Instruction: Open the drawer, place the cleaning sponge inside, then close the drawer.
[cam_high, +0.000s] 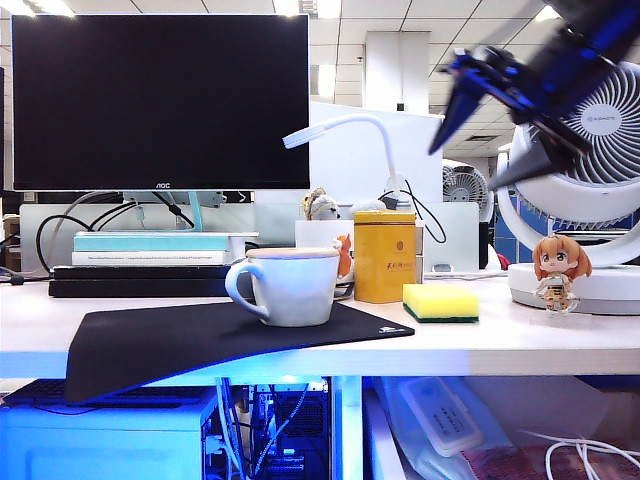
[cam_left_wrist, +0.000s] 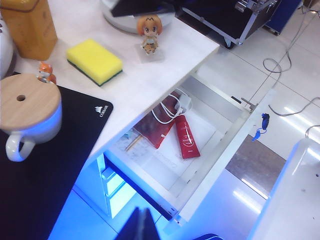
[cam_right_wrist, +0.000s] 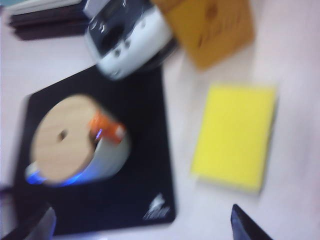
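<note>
The drawer (cam_left_wrist: 215, 160) stands pulled out from under the white desk, with red packets and a white cable inside. The cleaning sponge (cam_high: 440, 302), yellow with a dark green underside, lies flat on the desktop to the right of the yellow tin; it also shows in the wrist views (cam_left_wrist: 95, 61) (cam_right_wrist: 235, 135). My right gripper (cam_high: 463, 168) hangs open high above the desk's right side, over the sponge and mat, its view blurred (cam_right_wrist: 145, 230). My left gripper (cam_left_wrist: 142, 227) is shut on nothing, out beyond the drawer's front corner and above the floor.
A white cup (cam_high: 290, 287) with a wooden lid (cam_left_wrist: 27, 102) sits on a black mat (cam_high: 200, 340). A yellow tin (cam_high: 384, 256), a small figurine (cam_high: 558, 270), a white fan (cam_high: 590, 150), a desk lamp, books and a monitor (cam_high: 160, 100) stand behind and beside.
</note>
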